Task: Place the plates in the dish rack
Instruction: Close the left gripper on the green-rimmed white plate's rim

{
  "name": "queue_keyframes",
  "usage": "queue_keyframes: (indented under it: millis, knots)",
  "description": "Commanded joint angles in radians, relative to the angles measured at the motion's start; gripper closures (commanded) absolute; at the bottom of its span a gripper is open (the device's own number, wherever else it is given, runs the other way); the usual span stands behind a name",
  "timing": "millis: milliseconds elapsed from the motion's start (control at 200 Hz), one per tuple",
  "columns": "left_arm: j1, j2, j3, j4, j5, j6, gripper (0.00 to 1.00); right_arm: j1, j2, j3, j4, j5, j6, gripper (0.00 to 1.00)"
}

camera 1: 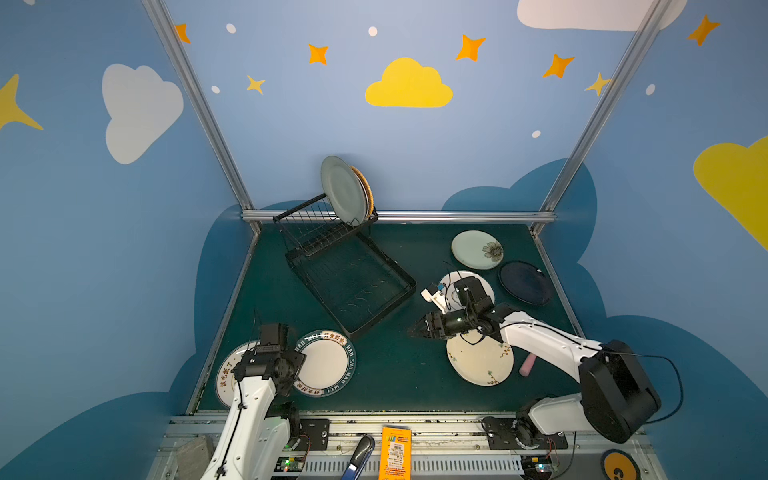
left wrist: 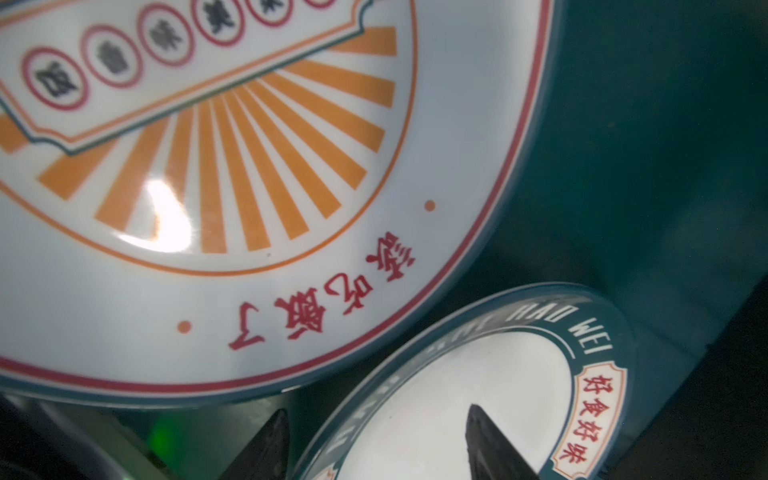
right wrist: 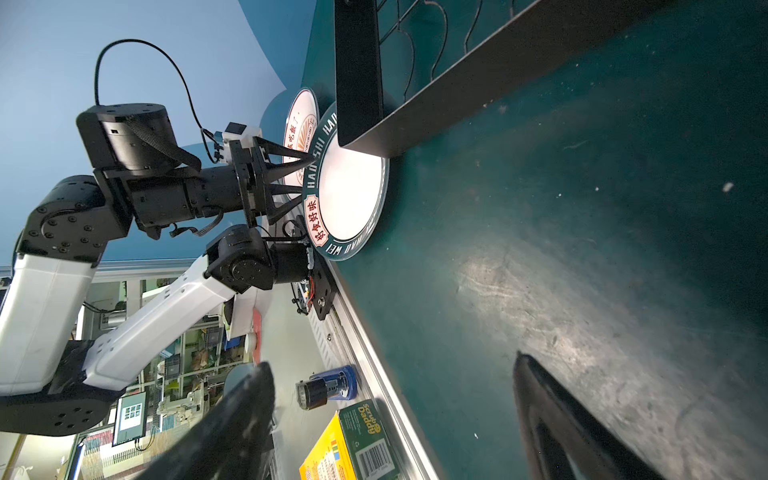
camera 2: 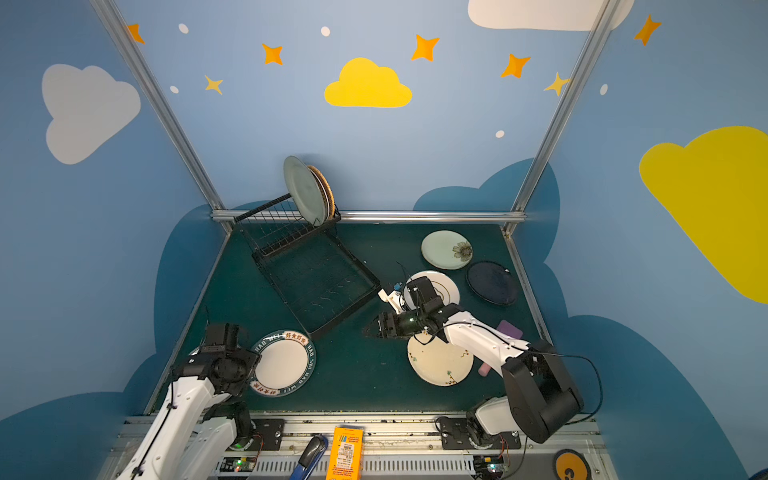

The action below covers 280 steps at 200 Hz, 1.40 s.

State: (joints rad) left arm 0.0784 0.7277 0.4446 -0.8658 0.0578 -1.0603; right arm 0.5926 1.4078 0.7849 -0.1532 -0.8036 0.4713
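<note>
LOADING THE RACK: The left gripper (left wrist: 378, 409) stood with its fingers apart astride the rim of the teal-rimmed lettered plate (camera 1: 326, 365). One fingertip (left wrist: 486, 440) was over the white centre, and the other was over the table (camera 1: 395, 374) beside the sunburst plate (left wrist: 208, 187). Whether either touched the plate could not be told. Both plates lay flat at the front left, near a corner of the dish rack (camera 1: 384, 311). A pale green plate (camera 1: 343, 191) and an orange woven-look plate (camera 1: 368, 189) stood on edge in the rack's raised section. The right gripper (camera 1: 413, 330) hung with fingers spread wide over bare table, between the rack's tray and the cream floral plate (camera 1: 480, 365).
</note>
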Motion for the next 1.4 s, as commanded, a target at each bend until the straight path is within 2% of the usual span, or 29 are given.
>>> queue_keyframes:
  millis: [0,230,385,651,846,1397]
  knots:
    - [0.002,-0.02,0.002,0.073,0.061,-0.023,0.4,-0.004,0.005,0.011,0.004,-0.013,-0.002,0.12]
    - [0.004,-0.032,-0.031,0.116,0.08,-0.036,0.44,-0.004,0.005,0.015,0.002,-0.013,-0.004,0.12]
    - [0.006,-0.02,-0.057,0.143,0.083,-0.035,0.36,-0.004,0.008,0.015,0.0,-0.014,-0.005,0.12]
    - [0.006,-0.022,-0.101,0.156,0.076,-0.035,0.37,-0.005,0.011,0.021,-0.003,-0.014,-0.006,0.12]
    - [0.007,-0.055,-0.148,0.188,0.085,-0.05,0.32,-0.005,0.018,0.027,-0.002,-0.021,-0.003,0.12]
    - [0.008,-0.2,-0.187,0.215,0.133,-0.091,0.48,-0.003,0.03,0.053,-0.018,-0.035,0.001,0.12]
